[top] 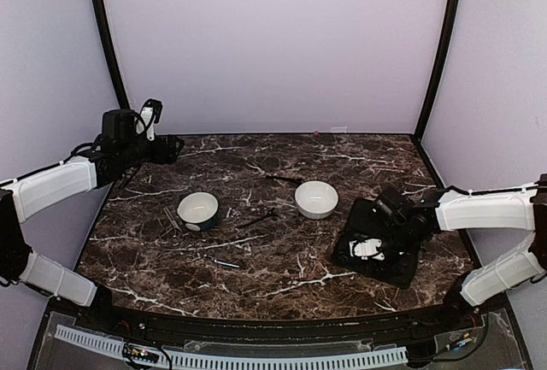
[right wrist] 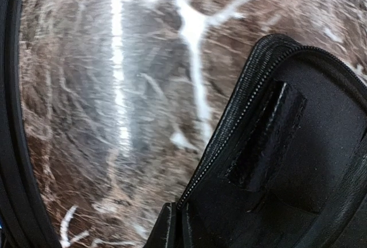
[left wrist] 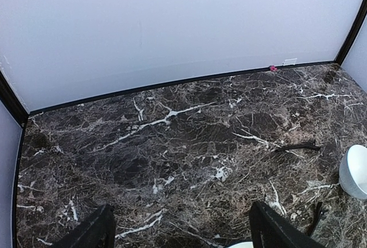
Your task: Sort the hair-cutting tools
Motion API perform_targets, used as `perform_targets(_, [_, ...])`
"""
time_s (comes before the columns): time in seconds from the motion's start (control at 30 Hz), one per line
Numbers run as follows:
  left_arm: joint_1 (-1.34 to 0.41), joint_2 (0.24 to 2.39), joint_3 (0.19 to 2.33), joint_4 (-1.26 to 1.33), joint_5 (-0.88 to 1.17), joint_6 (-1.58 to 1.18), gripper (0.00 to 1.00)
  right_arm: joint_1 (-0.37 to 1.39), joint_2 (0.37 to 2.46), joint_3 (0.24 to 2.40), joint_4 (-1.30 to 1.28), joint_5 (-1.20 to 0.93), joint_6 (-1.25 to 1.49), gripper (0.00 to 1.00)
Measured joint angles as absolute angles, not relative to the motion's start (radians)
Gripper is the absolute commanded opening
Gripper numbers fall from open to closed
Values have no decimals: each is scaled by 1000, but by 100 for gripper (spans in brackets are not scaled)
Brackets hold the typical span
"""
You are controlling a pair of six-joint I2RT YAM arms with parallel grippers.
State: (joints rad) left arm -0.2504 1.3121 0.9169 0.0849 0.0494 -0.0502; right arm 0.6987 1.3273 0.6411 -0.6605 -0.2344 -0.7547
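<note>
Several slim hair-cutting tools lie loose on the marble: a dark stick (top: 282, 179), a dark piece (top: 256, 219) between the bowls, and a small silvery piece (top: 226, 263) nearer the front. The left wrist view shows the dark stick (left wrist: 298, 146) and another dark tool (left wrist: 314, 216). My left gripper (top: 171, 148) (left wrist: 183, 233) hangs open and empty above the table's far left corner. My right gripper (top: 376, 235) (right wrist: 178, 228) is low over the open black case (top: 376, 246), its fingers pressed together on the case's zipped rim (right wrist: 229, 128).
Two white bowls stand mid-table, one on the left (top: 198, 210) and one on the right (top: 316, 199) (left wrist: 355, 170). A white patch (top: 369, 249) on my right gripper shows over the case. Pale walls close in the back and sides of the table (top: 273, 143).
</note>
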Motion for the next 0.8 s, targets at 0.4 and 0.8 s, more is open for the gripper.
perform_targets(0.4, [-250,1312,933,56,56,-50,83,927,1300,622,-733,-249,-847,0])
perform_targets(0.8, [-250,1323,937,53,71,-50,82,1077,1426,732,-811,-197,-874,0])
